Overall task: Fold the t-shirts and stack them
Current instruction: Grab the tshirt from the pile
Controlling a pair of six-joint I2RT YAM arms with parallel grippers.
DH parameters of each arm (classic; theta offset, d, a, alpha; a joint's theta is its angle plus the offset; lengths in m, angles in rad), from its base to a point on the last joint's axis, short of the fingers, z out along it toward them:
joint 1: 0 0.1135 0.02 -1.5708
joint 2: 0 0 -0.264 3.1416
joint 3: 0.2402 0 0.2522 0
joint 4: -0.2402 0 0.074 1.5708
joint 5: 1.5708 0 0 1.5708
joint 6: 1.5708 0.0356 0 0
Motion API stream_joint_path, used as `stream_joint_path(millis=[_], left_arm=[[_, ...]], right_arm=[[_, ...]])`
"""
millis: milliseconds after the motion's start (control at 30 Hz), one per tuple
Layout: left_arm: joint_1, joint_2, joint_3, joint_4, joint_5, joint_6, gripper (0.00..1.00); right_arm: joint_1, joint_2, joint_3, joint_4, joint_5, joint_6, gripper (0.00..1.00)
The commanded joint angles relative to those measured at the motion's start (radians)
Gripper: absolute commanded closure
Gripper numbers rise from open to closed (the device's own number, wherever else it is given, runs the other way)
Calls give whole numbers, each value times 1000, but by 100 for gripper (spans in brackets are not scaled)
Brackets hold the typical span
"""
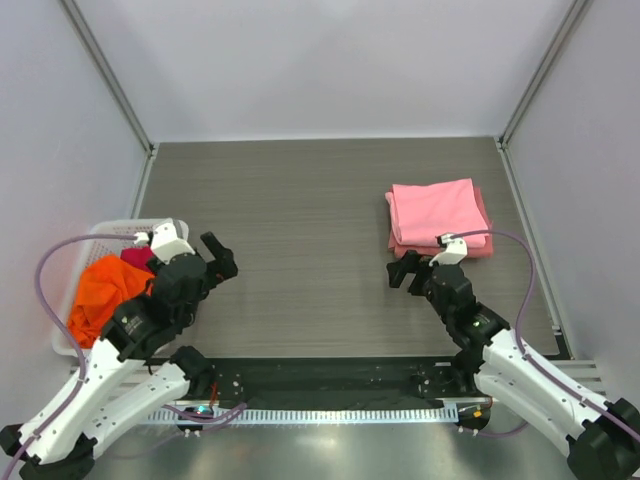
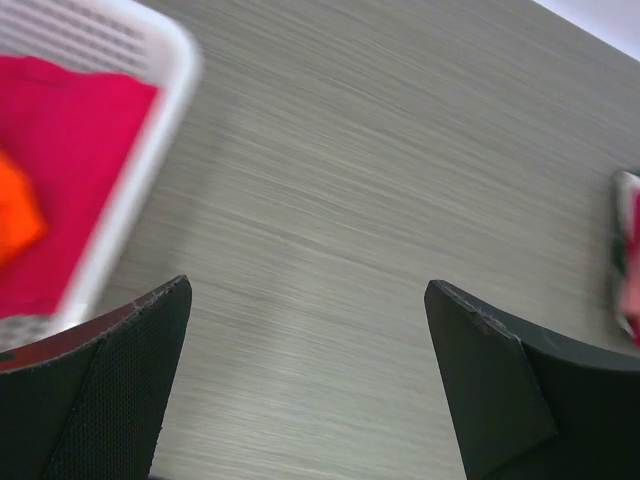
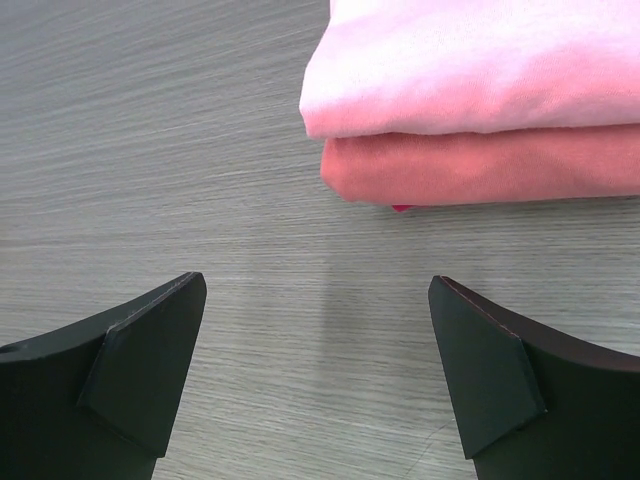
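The right wrist view shows a light pink shirt (image 3: 480, 60) folded on a darker pink shirt (image 3: 480, 165). The top view shows the orange shirt (image 1: 100, 292) in the basket (image 1: 105, 230). Left hand (image 1: 222, 257) and right hand (image 1: 400, 270) hover over the bench (image 1: 300, 200), spread wide, empty.

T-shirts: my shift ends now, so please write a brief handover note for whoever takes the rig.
Left gripper: open, empty, over the table beside the basket.
Right gripper: open, empty, just in front of the folded stack.
Done: light pink t-shirt folded on top of a darker pink t-shirt, at the table's far right.
Left: orange t-shirt and magenta t-shirt lie unfolded in the basket; fold both and add them to the stack.
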Motion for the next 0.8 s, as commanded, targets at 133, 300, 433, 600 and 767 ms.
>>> stream_joint_path(millis=[133, 300, 433, 600, 767], left_arm=[[3, 71, 146, -307, -443, -23, 0], [141, 133, 158, -186, -397, 83, 0], [427, 238, 146, -60, -42, 188, 0], [946, 399, 158, -72, 253, 102, 0], [1108, 471, 150, -126, 221, -90, 6]], right_arm=[[4, -15, -6, 24, 23, 32, 0], [4, -4, -1, 15, 24, 39, 0], [3, -19, -9, 10, 10, 46, 0], [4, -36, -20, 8, 1, 52, 0], [4, -27, -18, 8, -5, 55, 0]])
